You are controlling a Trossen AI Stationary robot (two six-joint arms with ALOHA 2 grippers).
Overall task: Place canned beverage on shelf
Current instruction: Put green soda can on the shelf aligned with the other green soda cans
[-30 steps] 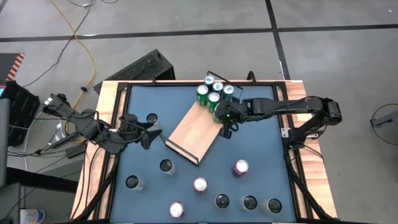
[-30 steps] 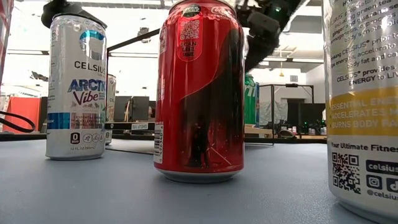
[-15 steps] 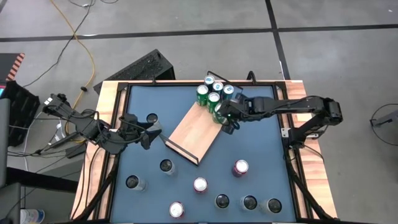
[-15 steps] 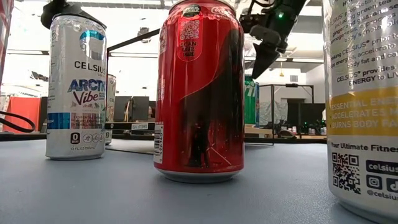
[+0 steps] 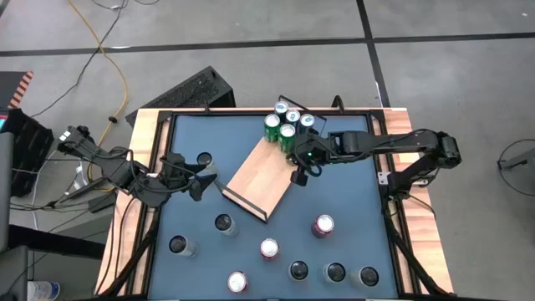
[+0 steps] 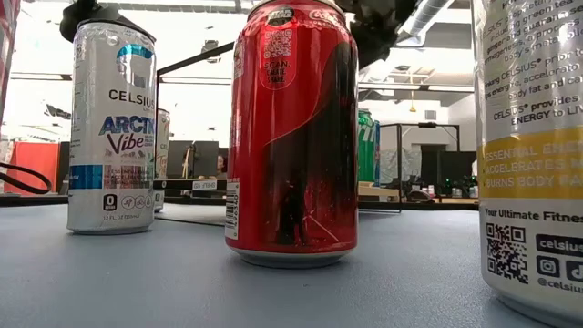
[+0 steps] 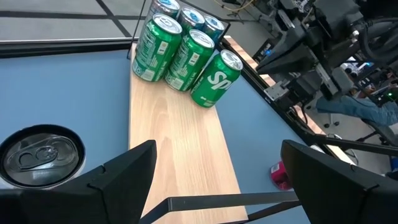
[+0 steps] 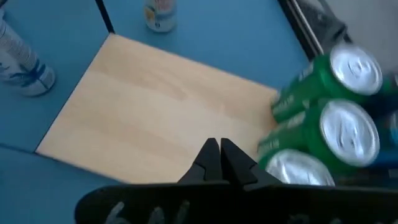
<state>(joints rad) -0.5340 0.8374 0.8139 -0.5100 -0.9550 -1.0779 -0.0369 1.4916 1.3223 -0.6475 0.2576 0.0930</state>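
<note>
Closed and empty, the right gripper [image 5: 298, 176] hovers just beside the green cans [image 5: 284, 127] at the shelf [image 5: 259, 174] far end, where a careless swing could topple one, while the left gripper [image 5: 199, 177], spread open, waits left.

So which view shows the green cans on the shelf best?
The left wrist view: the green cans stand at the far end of the shelf, labels readable. The high view shows their tops and just part of their sides; the right wrist view blurs them at its edge; the low view hides most behind a red can.
</note>
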